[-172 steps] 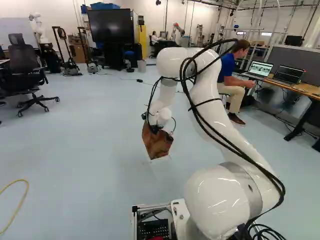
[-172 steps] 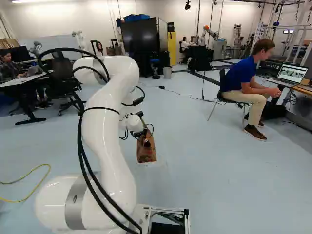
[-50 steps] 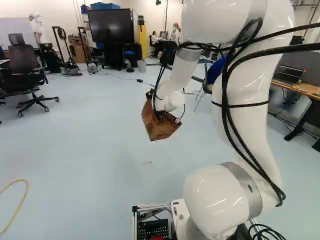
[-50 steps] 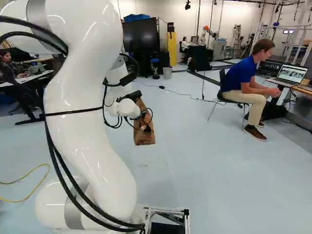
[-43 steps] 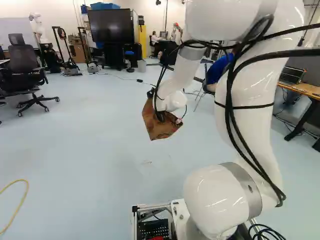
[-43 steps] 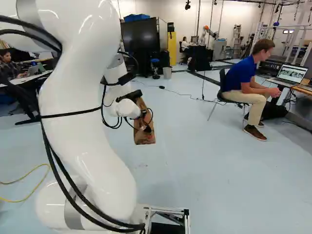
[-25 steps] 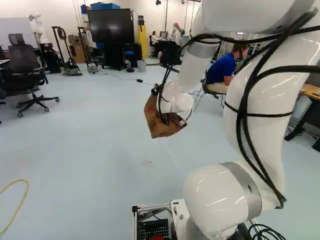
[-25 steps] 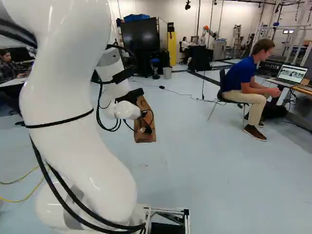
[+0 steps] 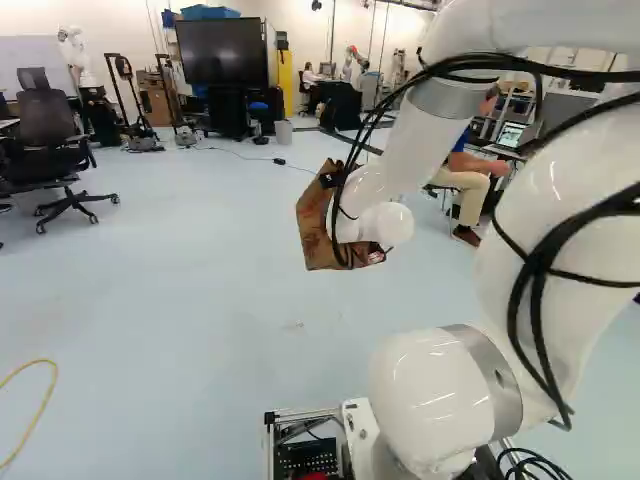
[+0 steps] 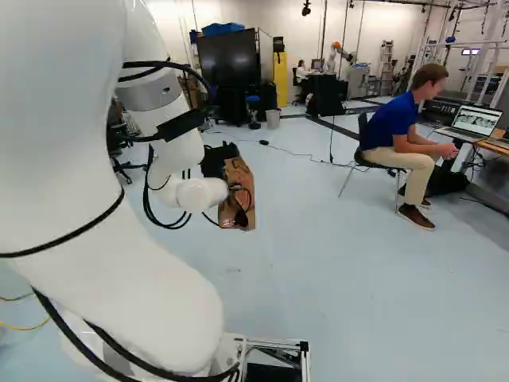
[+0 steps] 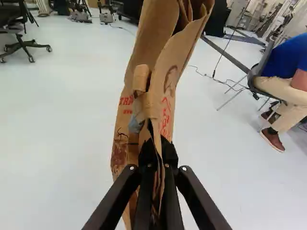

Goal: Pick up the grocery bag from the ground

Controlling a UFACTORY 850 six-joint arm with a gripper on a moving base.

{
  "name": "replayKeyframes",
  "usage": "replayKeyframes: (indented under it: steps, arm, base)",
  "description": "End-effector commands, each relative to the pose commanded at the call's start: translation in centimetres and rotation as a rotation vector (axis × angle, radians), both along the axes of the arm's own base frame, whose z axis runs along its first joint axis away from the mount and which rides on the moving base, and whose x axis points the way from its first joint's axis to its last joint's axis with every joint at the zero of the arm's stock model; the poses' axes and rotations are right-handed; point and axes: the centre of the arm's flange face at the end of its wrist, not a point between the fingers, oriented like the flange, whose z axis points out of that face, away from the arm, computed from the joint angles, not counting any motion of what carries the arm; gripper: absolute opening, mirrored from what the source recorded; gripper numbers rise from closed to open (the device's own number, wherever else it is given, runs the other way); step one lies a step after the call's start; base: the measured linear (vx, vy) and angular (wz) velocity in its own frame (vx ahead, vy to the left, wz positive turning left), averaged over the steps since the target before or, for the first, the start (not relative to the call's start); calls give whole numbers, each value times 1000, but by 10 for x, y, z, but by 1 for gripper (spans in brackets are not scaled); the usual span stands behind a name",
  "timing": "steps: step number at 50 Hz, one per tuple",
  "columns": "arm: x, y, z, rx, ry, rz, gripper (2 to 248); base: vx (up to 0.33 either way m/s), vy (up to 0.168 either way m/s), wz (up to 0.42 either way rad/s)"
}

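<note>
Brown paper bag (image 11: 162, 88), contents unclear

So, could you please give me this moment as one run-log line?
black two-fingered tool: shut on brown paper grocery bag | bag: above pale floor

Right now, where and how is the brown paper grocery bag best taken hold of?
I would grip the brown paper grocery bag where the gripper has it: the thin layered paper edge facing the wrist. Come from that edge, jaws on either side, since the layers run lengthwise between them.
</note>
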Motion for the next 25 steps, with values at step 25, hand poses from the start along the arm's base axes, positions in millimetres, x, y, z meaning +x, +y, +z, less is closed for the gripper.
replayKeyframes:
  steps: [25]
  arm:
    - [-50, -9, 3, 74, -88, -58, 22]
  base:
    - [0, 0, 0]
